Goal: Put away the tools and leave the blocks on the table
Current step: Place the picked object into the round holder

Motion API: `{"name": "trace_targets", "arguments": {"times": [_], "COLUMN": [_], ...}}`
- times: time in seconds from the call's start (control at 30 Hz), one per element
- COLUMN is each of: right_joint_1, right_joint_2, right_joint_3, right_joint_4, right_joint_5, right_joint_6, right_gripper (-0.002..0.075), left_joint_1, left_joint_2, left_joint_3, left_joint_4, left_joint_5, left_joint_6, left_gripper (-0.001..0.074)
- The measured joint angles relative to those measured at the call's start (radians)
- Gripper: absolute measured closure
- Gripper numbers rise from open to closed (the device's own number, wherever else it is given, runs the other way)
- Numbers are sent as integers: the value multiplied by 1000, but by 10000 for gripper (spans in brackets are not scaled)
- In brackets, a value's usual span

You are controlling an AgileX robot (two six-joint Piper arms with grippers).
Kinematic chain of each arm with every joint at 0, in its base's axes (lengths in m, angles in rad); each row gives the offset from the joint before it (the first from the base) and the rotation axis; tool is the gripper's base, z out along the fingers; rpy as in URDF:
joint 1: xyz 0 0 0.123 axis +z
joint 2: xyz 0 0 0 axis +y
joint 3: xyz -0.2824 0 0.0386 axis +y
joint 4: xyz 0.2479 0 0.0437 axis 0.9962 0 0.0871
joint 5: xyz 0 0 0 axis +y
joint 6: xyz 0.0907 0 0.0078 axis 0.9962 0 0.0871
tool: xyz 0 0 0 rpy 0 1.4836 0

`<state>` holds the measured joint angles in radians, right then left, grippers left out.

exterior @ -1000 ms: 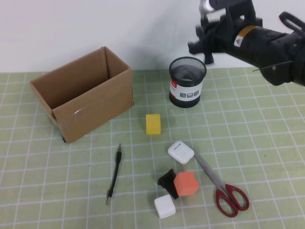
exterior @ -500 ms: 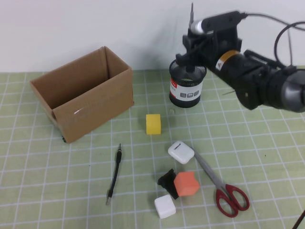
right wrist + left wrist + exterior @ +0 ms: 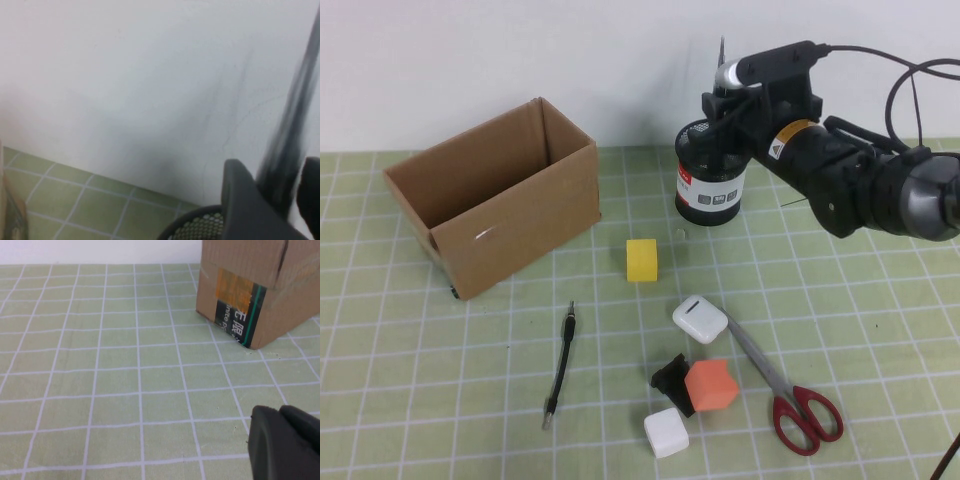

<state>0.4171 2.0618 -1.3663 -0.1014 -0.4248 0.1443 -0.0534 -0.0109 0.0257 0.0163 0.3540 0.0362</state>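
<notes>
My right gripper (image 3: pixel 724 98) is part open around the thick black-handled driver (image 3: pixel 725 72), upright with its metal tip pointing up, right over the black mesh cup (image 3: pixel 713 172). The right wrist view shows the driver's dark shaft (image 3: pixel 287 150) between my fingers, above the cup's rim (image 3: pixel 192 226). The red-handled scissors (image 3: pixel 790 392) lie at the front right. The thin black rod (image 3: pixel 560 365) lies front centre. The yellow block (image 3: pixel 641 259), orange block (image 3: pixel 710 385), white block (image 3: pixel 666 433) and black chunk (image 3: pixel 669 379) are on the table (image 3: pixel 880 300). My left gripper (image 3: pixel 285 440) is shut and empty, low over the table.
An open cardboard box (image 3: pixel 490 195) stands at the back left; its corner shows in the left wrist view (image 3: pixel 260 285). A white rounded case (image 3: pixel 699 318) lies on the scissors' blade tip. The white wall is right behind the cup.
My right arm has swung left and down with the driver, from above and right of the mesh cup to directly over it. Nothing on the table has moved.
</notes>
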Motion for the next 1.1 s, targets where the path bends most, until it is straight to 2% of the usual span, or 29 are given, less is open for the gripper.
{"name": "trace_targets", "arguments": {"times": [0.5, 0.73, 0.93, 1.1], "right_joint_1": [0, 0, 0, 0], "right_joint_2": [-9, -92, -210, -291], "right_joint_3": [0, 0, 0, -1], "right_joint_4": [-4, -4, -4, -4], "right_joint_5": [49, 114, 372, 778], "right_joint_6": [-7, -49, -55, -55], "right_gripper": [519, 519, 519, 519], "left_joint_1": [0, 0, 0, 0], "left_joint_2": [0, 0, 0, 0], "left_joint_3": [0, 0, 0, 0], "left_joint_4": [0, 0, 0, 0], "left_joint_5": [0, 0, 0, 0], "left_joint_6": [0, 0, 0, 0], "left_gripper": [739, 739, 739, 739]}}
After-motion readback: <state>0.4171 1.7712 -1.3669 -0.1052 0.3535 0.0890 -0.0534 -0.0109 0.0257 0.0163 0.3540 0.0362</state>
